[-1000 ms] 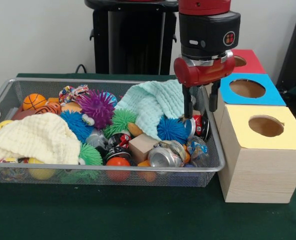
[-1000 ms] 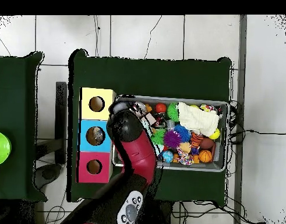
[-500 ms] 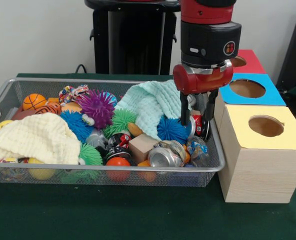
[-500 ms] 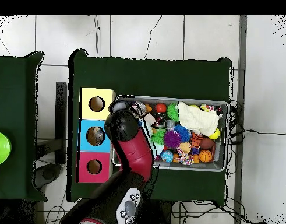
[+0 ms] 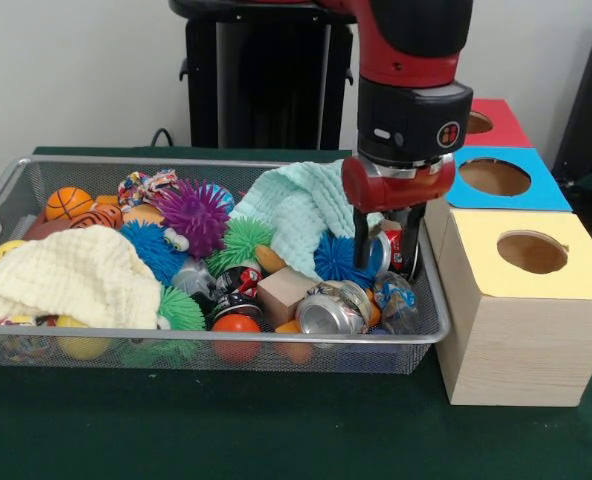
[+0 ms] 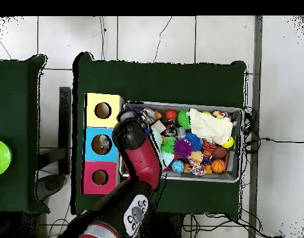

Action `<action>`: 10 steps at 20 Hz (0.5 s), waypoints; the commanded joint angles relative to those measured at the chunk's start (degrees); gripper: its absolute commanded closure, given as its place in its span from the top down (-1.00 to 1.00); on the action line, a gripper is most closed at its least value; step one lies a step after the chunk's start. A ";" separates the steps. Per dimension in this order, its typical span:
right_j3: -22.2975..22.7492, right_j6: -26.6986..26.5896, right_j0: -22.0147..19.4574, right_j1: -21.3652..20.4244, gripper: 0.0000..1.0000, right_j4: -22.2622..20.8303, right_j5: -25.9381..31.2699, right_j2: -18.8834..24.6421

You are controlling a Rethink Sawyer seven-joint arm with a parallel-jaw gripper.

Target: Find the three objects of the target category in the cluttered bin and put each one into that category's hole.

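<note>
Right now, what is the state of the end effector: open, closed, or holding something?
End effector: open, holding nothing, its fingers down in the bin on either side of a red can.

Purple spiky ball (image 5: pixel 192 213), mint cloth (image 5: pixel 301 205), yellow box (image 5: pixel 521 305), possibly striped orange ball (image 5: pixel 101 216)

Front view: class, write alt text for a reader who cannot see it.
The red and black arm's open tool reaches down into the wire bin over a red can, amid spiky balls and cloths. Yellow box, blue box and red box stand beside it.
</note>
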 commanded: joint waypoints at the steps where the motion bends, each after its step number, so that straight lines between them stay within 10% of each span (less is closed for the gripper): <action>1: -5.33 27.31 0.55 6.14 1.00 -3.57 -1.35 5.74; 10: -9.84 32.83 1.70 10.36 1.00 -3.05 -3.89 5.85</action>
